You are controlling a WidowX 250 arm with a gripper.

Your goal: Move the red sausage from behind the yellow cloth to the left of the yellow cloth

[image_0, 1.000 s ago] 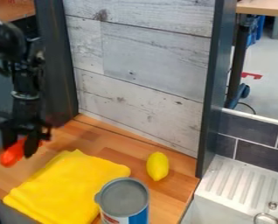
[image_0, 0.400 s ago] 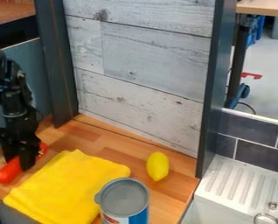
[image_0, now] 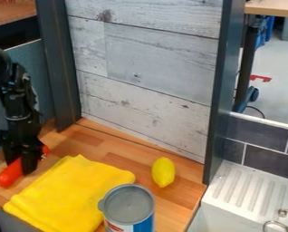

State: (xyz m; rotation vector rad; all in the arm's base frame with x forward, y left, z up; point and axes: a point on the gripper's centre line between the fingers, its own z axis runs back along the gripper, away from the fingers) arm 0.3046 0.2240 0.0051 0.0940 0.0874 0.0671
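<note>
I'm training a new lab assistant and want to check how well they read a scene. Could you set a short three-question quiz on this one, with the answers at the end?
1. True or false: the lemon lies on the wooden counter, beside the yellow cloth and not on it.

2. Fill in the colour: the lid of the can is ____.

3. Which thing is the robot's hand nearest to?
A) the lemon
B) the long orange-red object
C) the can

Key: 1 true; 2 grey; 3 B
</note>
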